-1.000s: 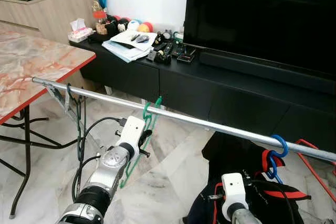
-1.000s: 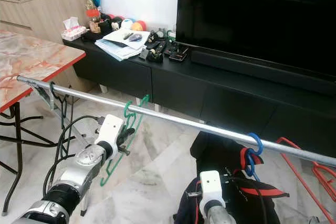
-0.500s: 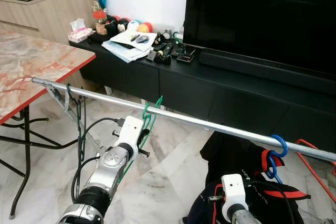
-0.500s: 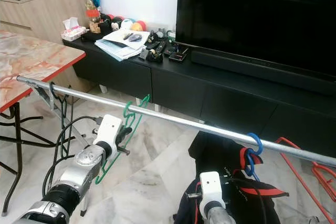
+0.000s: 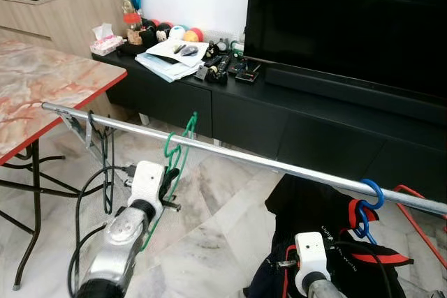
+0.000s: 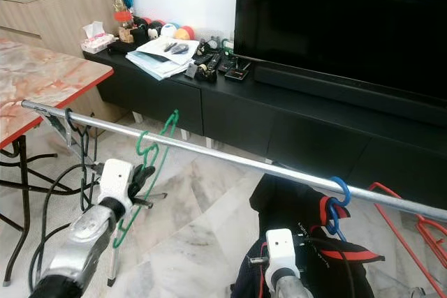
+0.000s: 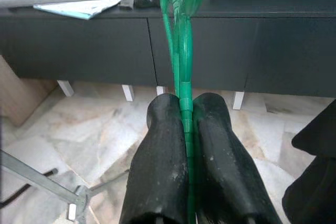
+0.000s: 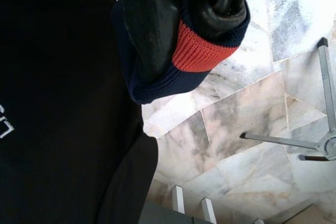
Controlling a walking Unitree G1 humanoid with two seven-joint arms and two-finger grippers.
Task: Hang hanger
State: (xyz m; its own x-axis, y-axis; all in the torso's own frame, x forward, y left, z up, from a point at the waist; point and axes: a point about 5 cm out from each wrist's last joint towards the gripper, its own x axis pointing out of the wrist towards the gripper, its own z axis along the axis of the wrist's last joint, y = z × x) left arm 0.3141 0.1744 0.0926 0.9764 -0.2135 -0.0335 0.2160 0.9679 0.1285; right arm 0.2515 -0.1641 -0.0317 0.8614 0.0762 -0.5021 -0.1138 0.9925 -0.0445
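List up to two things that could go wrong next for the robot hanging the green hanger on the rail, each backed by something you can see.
1. The left gripper pinches the green hanger on its thin edge, so it could twist or slip out before release.
2. The right gripper is clamped on the cuff of the dark garment hung from the blue hanger; a pull could drag it along or shake the rail.
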